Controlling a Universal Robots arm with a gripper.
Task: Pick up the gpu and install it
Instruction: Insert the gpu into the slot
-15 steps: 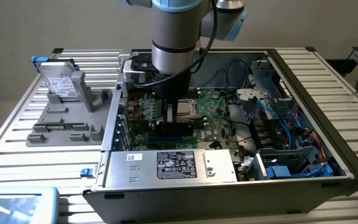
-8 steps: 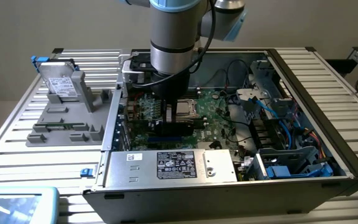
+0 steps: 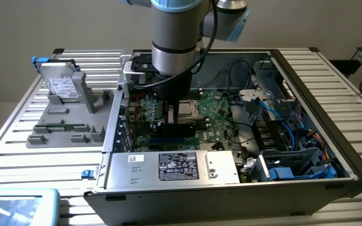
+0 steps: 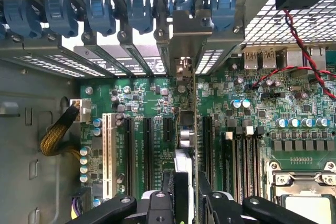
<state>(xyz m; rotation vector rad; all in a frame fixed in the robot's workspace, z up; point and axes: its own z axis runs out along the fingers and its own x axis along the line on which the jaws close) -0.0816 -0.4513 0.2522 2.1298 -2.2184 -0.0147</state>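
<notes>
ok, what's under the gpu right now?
The gpu, held edge-on by the gripper, stands over the motherboard, with black expansion slots visible on either side. Whatever lies directly beneath is covered by the card itself.

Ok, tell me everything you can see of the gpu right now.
The gpu is a thin card seen edge-on, standing upright over the green motherboard between black expansion slots. Its silver bracket meets the rear slot openings of the case. The claw grips it from both sides. From the exterior view its face looks black. Whether it is seated cannot be told.
</notes>
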